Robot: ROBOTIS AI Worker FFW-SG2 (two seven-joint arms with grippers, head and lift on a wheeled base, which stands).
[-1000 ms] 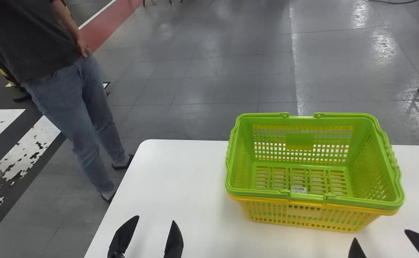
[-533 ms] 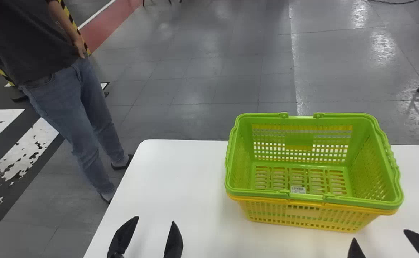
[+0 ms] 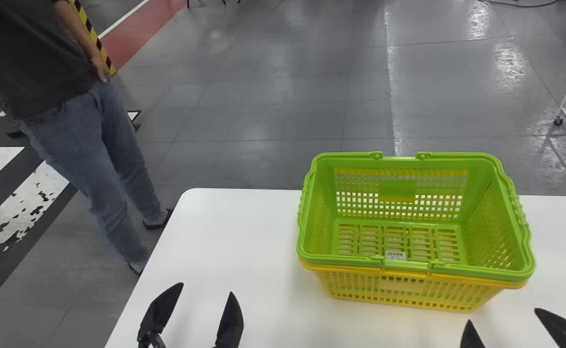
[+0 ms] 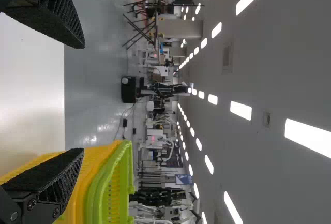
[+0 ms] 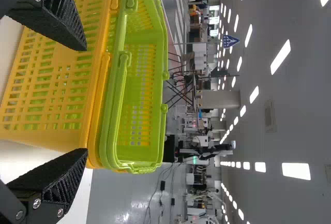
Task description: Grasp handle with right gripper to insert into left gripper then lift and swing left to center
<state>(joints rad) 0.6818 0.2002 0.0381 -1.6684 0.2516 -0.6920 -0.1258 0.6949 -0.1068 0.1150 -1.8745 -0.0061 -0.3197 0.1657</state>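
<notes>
A green plastic basket (image 3: 399, 191) sits nested in a yellow basket (image 3: 401, 287) on a smooth white table (image 3: 234, 237). The green one has a glossy, rounded rim, its slim handles (image 3: 481, 274) folded down along it. Its walls are pierced with a grid of small square holes and its floor with rows of longer slots, with a small white sticker (image 3: 395, 255) stuck near the front. The yellow basket's front wall tapers inward toward the bottom

The left gripper (image 3: 206, 290) is wide open above the table, to the left of the baskets and gripping nothing. The right gripper (image 3: 503, 315) is also wide open and empty, near the front right of the baskets. In the wrist views, both pairs of black fingers are wedge-shaped, with rough, grainy pads and lattice-like sides
</notes>
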